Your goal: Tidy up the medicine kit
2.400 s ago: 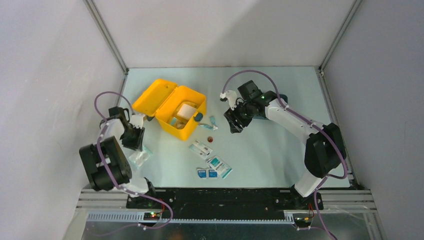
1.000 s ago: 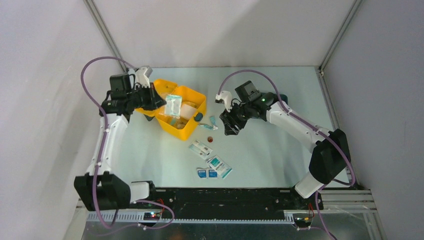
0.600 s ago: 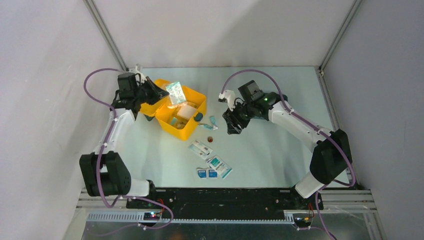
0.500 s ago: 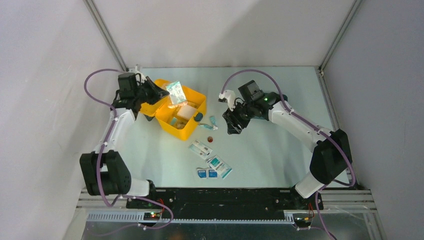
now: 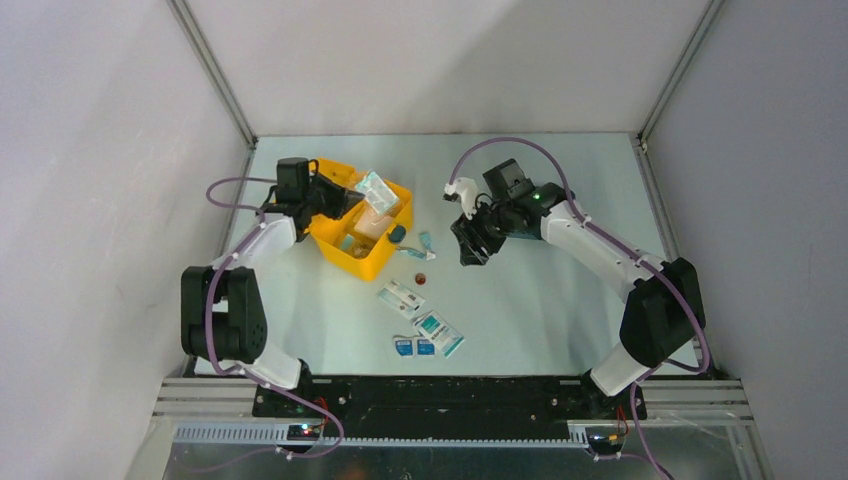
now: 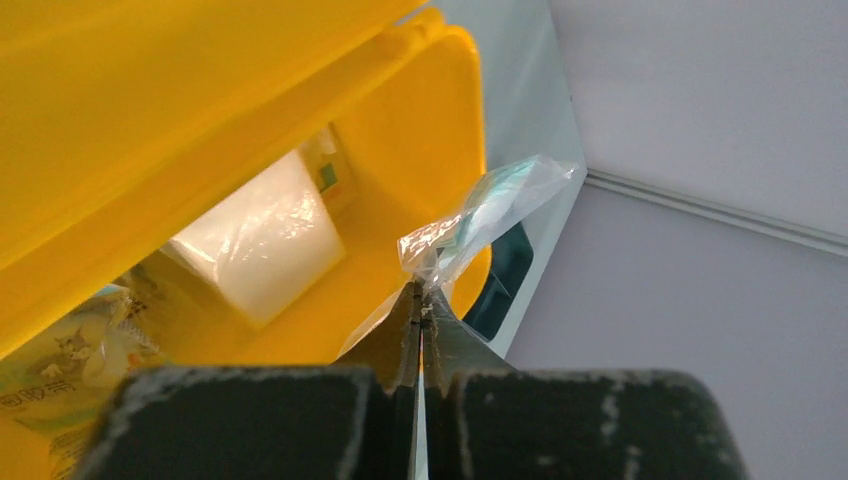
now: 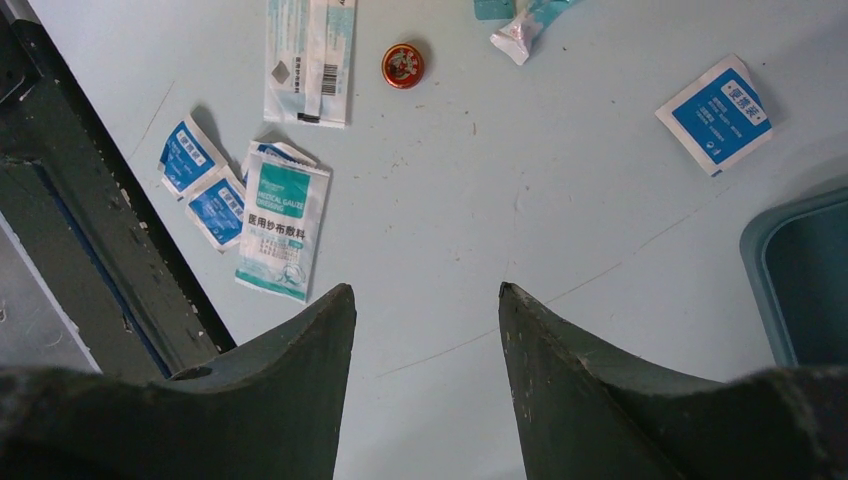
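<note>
The yellow medicine kit [image 5: 362, 250] stands open at the table's back left, its lid partly hidden behind my left arm. My left gripper [image 5: 353, 196] is shut on a corner of a clear plastic packet [image 5: 378, 189], holding it over the kit's far side. The left wrist view shows the closed tips [image 6: 421, 296] pinching the packet [image 6: 492, 203] above the kit's wall [image 6: 200, 110], with a white wrapped block [image 6: 258, 240] inside. My right gripper [image 5: 470, 248] hangs open over bare table to the kit's right, with nothing between its fingers [image 7: 427, 290].
Loose on the table are a small red tin [image 7: 403, 65], a long white packet [image 7: 310, 55], a gauze packet [image 7: 282, 228], two blue sachets [image 7: 200, 183], another blue sachet [image 7: 718, 112] and a crumpled teal wrapper [image 7: 518, 28]. A dark teal tray [image 7: 805, 280] lies at the right.
My left arm has risen and carried the clear packet right and back over the open kit. The right gripper has barely moved and stays open.
</note>
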`<action>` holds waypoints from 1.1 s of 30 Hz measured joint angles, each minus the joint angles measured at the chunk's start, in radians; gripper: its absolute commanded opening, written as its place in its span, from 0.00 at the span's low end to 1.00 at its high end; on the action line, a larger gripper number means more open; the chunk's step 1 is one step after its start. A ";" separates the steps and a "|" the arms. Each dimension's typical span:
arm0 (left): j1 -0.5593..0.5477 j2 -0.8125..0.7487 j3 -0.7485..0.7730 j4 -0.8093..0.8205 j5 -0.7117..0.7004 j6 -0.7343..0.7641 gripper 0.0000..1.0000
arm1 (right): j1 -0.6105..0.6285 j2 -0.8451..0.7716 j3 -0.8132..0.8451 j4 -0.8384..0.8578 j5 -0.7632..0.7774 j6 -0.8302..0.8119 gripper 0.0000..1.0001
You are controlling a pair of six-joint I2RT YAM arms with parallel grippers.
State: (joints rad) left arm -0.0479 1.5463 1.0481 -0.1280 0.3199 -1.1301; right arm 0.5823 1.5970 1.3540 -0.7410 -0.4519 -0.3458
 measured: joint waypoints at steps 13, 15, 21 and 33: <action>-0.004 0.052 -0.028 -0.001 -0.067 -0.144 0.25 | -0.004 0.000 -0.013 0.008 0.000 -0.001 0.59; -0.004 0.059 -0.028 -0.001 -0.066 -0.147 0.26 | -0.004 0.000 -0.013 0.011 0.000 -0.003 0.59; -0.003 0.064 -0.027 -0.001 -0.055 -0.143 0.43 | -0.005 0.000 -0.013 0.013 0.003 -0.008 0.59; 0.093 -0.097 0.153 -0.116 0.035 0.230 0.57 | -0.151 -0.031 -0.032 0.024 0.036 -0.006 0.60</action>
State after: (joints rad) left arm 0.0456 1.4498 1.2007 -0.2443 0.3546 -0.9005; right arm 0.4316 1.5658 1.3220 -0.7174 -0.4156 -0.3515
